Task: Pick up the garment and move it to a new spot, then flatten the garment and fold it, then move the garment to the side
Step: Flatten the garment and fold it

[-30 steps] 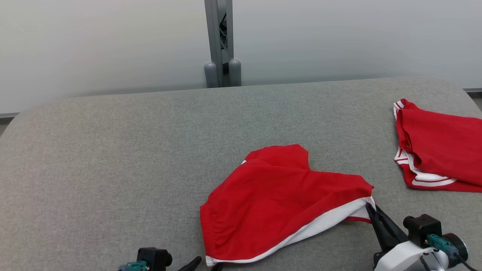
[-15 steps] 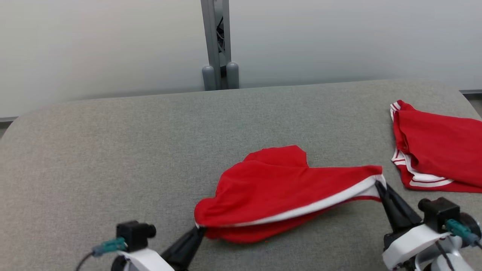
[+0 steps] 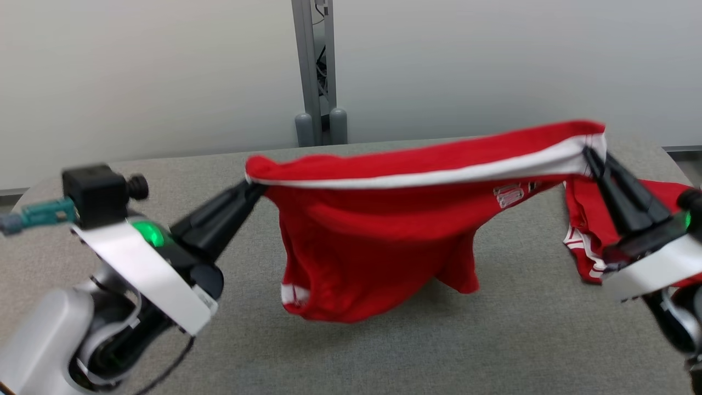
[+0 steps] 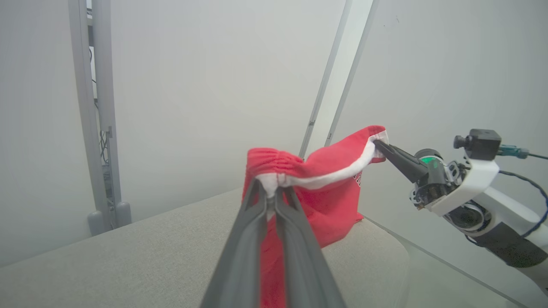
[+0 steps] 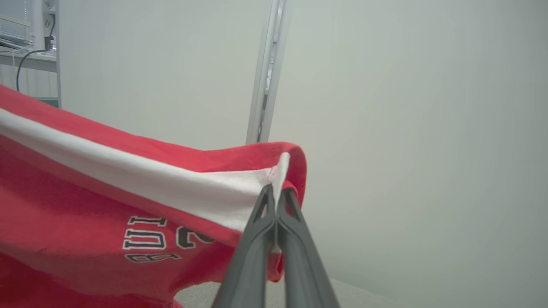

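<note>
– Garment first: where is it?
– The red garment [image 3: 384,241] hangs in the air above the grey table [image 3: 384,356], stretched between the two grippers by its white-striped edge. The rest sags below in a pouch; whether the lowest fold touches the table cannot be told.
– And the left gripper?
– The left gripper [image 3: 253,189] has its fingers pinched together on the garment's left end, at the gathered waistband. The left wrist view shows the cloth clamped between the tips.
– The right one?
– The right gripper [image 3: 589,153] is closed on the other end, at the corner where the white stripe stops. It sits higher in the head view than the left, so the edge slopes up toward it.
– Anything printed on the cloth?
– Small lettering [image 3: 510,195] near the right end, below the stripe.
– What else is there?
– A second garment [image 3: 578,225], red with white trim, lies at the table's far right, partly behind the right gripper. A grey post [image 3: 313,66] stands behind the table.
</note>
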`<state>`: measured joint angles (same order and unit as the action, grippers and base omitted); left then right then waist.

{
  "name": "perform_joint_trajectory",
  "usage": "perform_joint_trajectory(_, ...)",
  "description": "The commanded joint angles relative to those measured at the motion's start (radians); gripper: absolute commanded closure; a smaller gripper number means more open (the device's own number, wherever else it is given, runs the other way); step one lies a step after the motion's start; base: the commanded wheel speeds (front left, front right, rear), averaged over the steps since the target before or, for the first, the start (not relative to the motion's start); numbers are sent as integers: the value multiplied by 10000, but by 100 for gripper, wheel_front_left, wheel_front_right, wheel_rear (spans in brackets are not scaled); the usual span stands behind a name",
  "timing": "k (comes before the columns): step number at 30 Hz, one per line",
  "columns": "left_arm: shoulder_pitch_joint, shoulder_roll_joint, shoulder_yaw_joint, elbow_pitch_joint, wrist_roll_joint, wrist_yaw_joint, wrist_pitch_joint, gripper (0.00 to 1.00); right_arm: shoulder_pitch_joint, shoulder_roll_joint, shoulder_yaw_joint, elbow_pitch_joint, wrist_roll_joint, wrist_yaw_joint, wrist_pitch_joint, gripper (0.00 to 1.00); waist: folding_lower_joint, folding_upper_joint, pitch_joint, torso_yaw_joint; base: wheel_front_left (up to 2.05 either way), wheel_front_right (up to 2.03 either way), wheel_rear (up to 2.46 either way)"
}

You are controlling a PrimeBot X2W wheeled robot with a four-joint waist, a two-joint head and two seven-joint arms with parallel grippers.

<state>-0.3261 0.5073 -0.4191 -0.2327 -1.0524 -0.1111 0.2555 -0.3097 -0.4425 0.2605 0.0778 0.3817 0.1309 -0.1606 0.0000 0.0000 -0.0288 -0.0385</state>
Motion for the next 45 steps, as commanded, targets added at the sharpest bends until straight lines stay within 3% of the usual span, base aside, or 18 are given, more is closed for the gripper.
perform_joint_trajectory(1,-255,79,85,-102,-34,71,94,100,-175,-165,-53,-161,122,-4,161,100,0,0,-39,-41,0,0,0)
perform_joint_trajectory(8,-1649,375,326,-357,80,142,687,100,-951,-898,-265,-1044,391,-4,1125,100,0,0,-125,-135,0,0,0)
perform_joint_trajectory(13,-2095,247,343,-139,-3,113,736,100,-1108,-953,-417,-1087,531,-6,1356,100,0,0,-180,-182,0,0,0)
perform_joint_trajectory(16,-2351,208,179,164,25,48,843,100,-1348,-796,-315,-727,648,-4,1503,100,0,0,-116,-211,0,0,0)
perform_joint_trajectory(23,-4118,-225,-595,2222,905,-161,443,100,-3509,-78,826,1544,594,-4,1647,100,0,0,571,-207,0,0,0)
perform_joint_trajectory(30,-7424,-425,-1715,4774,2561,-186,-1422,100,-7219,1072,1801,4502,280,-4,818,100,0,0,2729,-32,0,0,0)
perform_joint_trajectory(37,-10685,-519,-2824,7398,4099,-191,-4324,100,-10657,2011,1209,7249,-801,-4,-845,100,0,0,4899,232,0,0,0)
perform_joint_trajectory(42,-11719,-1307,-2775,9017,4794,-192,-5187,100,-11712,2344,449,7940,-1928,-4,-1052,100,0,0,5957,446,0,0,0)
perform_joint_trajectory(45,-11336,-1637,-2342,8779,4903,-192,-5211,100,-11364,2614,72,7735,-2337,-4,-1058,100,0,0,6378,511,0,0,0)
